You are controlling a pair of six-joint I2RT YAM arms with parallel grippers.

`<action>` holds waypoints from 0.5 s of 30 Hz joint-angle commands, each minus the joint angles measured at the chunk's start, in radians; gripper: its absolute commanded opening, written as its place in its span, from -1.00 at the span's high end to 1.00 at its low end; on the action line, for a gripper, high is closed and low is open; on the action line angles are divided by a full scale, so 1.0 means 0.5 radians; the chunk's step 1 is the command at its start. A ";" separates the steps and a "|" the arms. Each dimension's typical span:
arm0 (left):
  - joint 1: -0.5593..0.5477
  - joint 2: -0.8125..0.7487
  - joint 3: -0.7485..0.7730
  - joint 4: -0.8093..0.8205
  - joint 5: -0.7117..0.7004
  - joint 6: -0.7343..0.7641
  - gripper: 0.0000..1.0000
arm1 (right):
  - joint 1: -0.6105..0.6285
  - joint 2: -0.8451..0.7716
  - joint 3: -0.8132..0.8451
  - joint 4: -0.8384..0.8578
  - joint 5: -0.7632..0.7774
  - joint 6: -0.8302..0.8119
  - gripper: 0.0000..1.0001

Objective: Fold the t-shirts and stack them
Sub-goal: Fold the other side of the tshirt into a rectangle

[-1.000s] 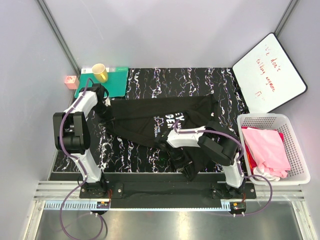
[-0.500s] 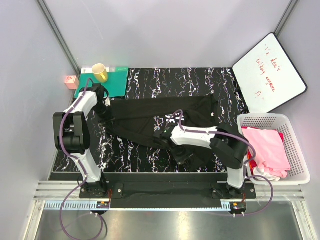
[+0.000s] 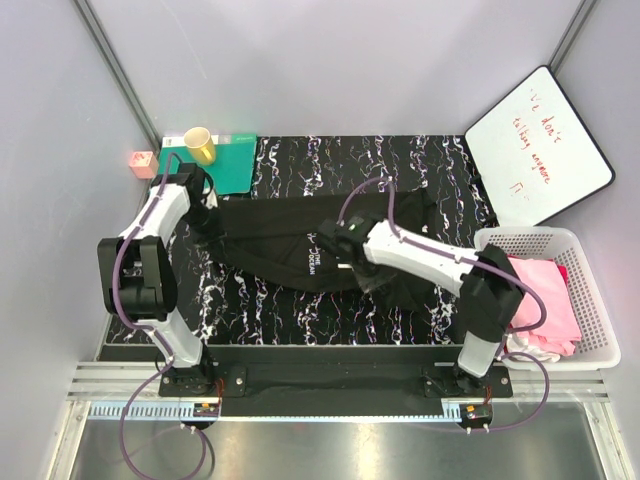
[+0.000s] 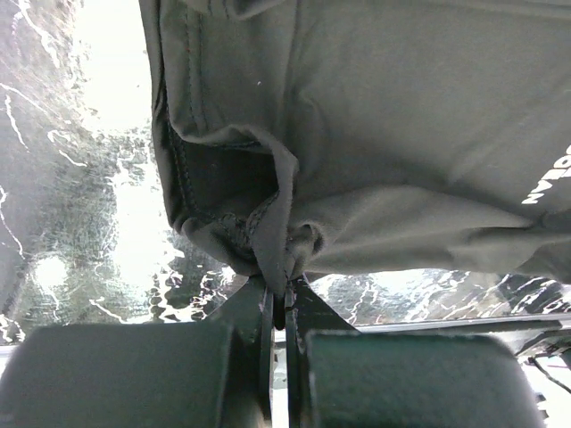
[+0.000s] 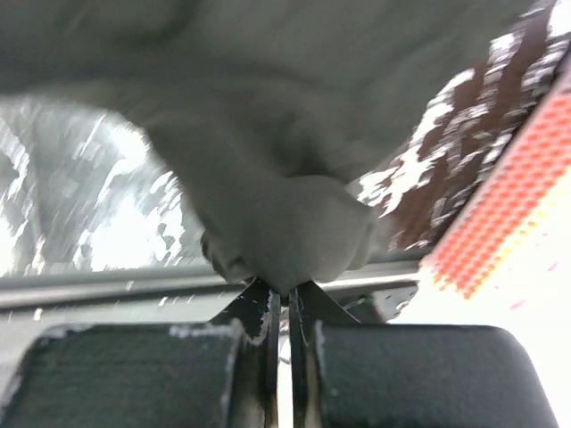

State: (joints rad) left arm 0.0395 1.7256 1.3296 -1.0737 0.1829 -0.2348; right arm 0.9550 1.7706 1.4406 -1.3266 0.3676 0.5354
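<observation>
The large black t-shirt (image 3: 300,232) with white lettering lies across the middle of the marbled table. My left gripper (image 3: 205,213) is shut on a fold at its left edge, seen close up in the left wrist view (image 4: 284,299) with the shirt (image 4: 384,116) stretched above. My right gripper (image 3: 340,243) is shut on a bunch of the black cloth near the lettering; the right wrist view (image 5: 287,299) shows the cloth (image 5: 285,227) pinched between the jaws and lifted. A pink t-shirt (image 3: 545,300) and a white one (image 3: 535,347) lie in the basket.
A white mesh basket (image 3: 590,250) stands at the right edge. A teal mat (image 3: 232,165) with a yellow cup (image 3: 200,145) lies at the back left, a small pink block (image 3: 142,163) beside it. A whiteboard (image 3: 540,140) leans at the back right.
My right gripper has carried the shirt's lower part from near the front edge up and back toward the lettering. My left gripper has shifted slightly with its hold kept.
</observation>
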 commanded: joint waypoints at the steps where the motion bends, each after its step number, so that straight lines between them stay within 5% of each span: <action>1: -0.002 -0.073 0.203 0.034 -0.016 -0.027 1.00 | -0.283 -0.013 0.186 -0.062 0.335 -0.205 1.00; 15: 0.019 0.383 0.721 0.055 0.008 -0.107 1.00 | -0.894 0.772 1.226 0.389 0.407 -0.957 1.00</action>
State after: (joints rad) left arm 0.0418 1.8305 1.6150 -1.0630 0.1799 -0.2680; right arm 0.5720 2.0560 1.9072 -1.2087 0.5591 0.1738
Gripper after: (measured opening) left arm 0.025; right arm 0.020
